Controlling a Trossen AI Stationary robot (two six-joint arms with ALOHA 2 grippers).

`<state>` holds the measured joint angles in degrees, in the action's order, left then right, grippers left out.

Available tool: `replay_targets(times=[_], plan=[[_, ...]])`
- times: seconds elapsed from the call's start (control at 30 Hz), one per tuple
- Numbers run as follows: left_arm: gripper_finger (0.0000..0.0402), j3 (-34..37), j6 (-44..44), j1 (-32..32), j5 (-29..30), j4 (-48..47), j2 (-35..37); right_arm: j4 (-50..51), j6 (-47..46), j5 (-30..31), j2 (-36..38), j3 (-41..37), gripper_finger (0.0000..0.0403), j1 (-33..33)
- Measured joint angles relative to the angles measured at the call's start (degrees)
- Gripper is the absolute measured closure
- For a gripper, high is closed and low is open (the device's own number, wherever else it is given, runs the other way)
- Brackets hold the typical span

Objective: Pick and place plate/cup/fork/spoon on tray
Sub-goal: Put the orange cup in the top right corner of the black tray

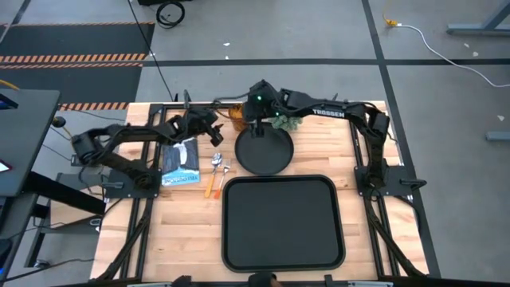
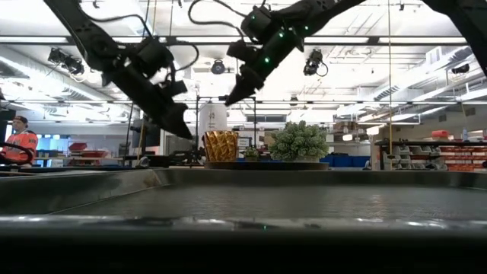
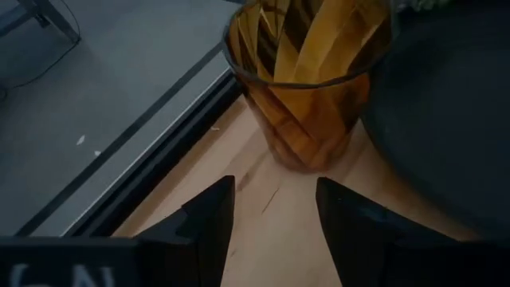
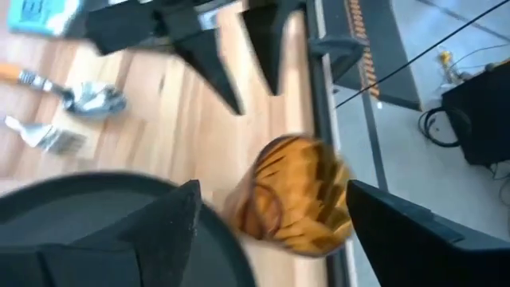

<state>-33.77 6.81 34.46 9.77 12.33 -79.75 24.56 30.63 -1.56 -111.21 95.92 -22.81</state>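
The amber cup [image 1: 237, 118] stands upright on the table at the far side, next to the round black plate [image 1: 264, 150]. My left gripper [image 3: 275, 187] is open, above the table just left of the cup [image 3: 311, 88], pointing at it. My right gripper [image 4: 272, 191] is open wide above the cup [image 4: 299, 195], with a finger to either side in its view and clear of it. The orange-handled spoon [image 1: 214, 171] and the silver fork [image 1: 225, 169] lie flat on the wood left of the plate. The black tray [image 1: 283, 223] lies at the near side.
A small green plant [image 1: 285, 121] stands at the plate's far right rim. A blue and white pack [image 1: 182, 162] lies left of the spoon. Both grippers [image 2: 179, 122] [image 2: 232, 95] hang close together near the cup [image 2: 221, 144]. The table's far edge is just behind the cup.
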Motion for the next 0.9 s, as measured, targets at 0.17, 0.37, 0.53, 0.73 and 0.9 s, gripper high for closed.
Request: replay_targets(times=[0.17, 0.37, 0.53, 0.73, 0.9], plan=[[0.0231, -0.01, -1.03, 0.02, 0.0, -4.64, 6.92, 8.32, 0.52, -1.01, -6.08, 11.29, 0.0106, -0.7], [0.0248, -0.03, -2.12, 0.02, 0.03, -11.39, 12.9, 11.93, 2.04, -1.54, -10.5, 17.68, 0.0121, -1.02], [0.0258, -0.02, -3.26, 0.15, 0.54, -17.83, 17.05, 14.2, 3.15, -1.51, -11.64, 17.6, 0.0133, -1.59], [0.026, -0.03, -4.86, -0.03, 0.51, -21.76, 21.2, 17.98, 5.73, -1.53, -13.27, 17.41, 0.0158, -2.92], [0.026, -0.03, -6.4, -0.54, -0.8, -24.7, 25.17, 18.36, 7.95, -1.51, -13.54, 17.44, 0.0189, -3.48]])
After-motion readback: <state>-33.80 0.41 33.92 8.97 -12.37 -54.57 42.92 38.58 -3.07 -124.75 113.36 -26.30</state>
